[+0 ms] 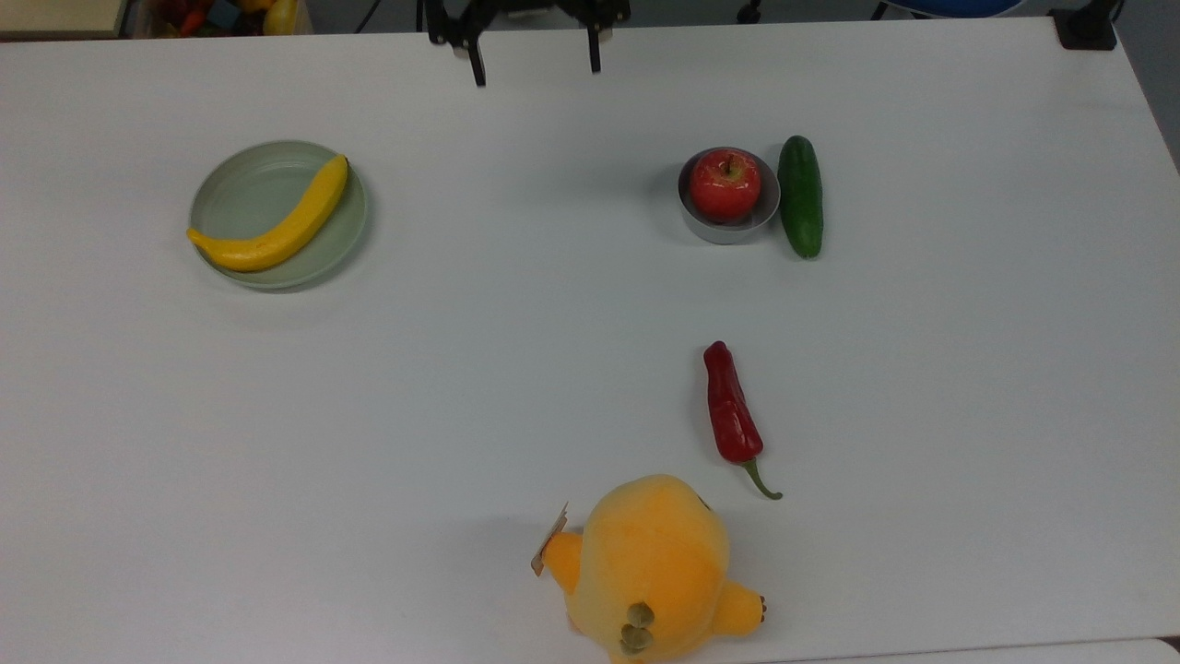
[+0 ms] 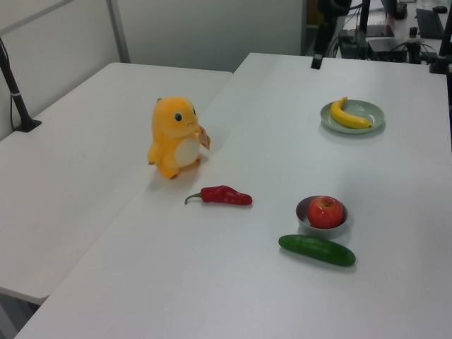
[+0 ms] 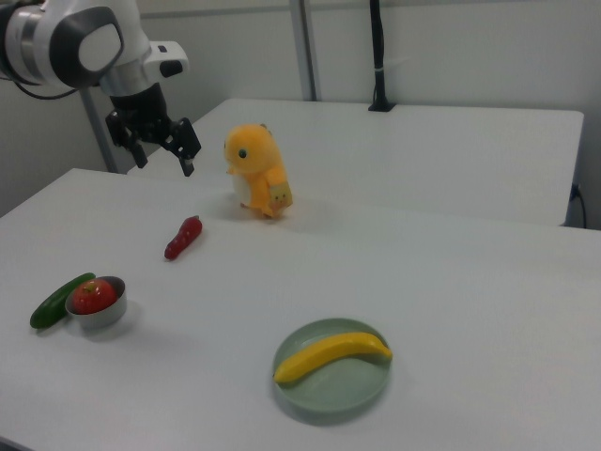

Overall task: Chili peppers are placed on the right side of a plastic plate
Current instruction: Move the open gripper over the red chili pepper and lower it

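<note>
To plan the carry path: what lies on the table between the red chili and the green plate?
Bare white table in the top view, between wrinkled red chili and round sage-green plastic plate.

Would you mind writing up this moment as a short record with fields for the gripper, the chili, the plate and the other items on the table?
gripper: open, empty, near the table's far edge in the top view
chili peppers: one red chili lying on the table, beside the plush toy
plastic plate: pale green, holding a banana
other items: apple in a metal bowl, cucumber beside the bowl
task status: chili not yet picked up
</note>
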{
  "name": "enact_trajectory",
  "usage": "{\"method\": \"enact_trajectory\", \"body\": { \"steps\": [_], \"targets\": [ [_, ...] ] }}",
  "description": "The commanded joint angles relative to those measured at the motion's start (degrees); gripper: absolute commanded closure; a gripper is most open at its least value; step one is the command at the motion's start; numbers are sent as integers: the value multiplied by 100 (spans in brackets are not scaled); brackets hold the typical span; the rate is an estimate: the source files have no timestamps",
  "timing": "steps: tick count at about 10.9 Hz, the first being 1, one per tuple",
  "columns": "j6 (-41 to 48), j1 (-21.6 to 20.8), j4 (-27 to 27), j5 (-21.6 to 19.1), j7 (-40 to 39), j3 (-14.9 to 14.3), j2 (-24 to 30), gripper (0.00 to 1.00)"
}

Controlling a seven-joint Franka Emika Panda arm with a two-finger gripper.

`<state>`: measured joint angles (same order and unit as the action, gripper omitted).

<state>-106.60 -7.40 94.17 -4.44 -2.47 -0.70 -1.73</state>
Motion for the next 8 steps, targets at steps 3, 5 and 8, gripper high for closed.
{"method": "enact_trajectory", "body": {
  "steps": [3, 5, 8],
  "targets": [
    [-1054, -463, -583, -13, 518, 44, -968, 0],
    [-1502, -648, -715, 31, 966, 44, -1407, 0],
    [-2056, -947, -969, 311, 1502, 53, -2066, 0]
  ]
}}
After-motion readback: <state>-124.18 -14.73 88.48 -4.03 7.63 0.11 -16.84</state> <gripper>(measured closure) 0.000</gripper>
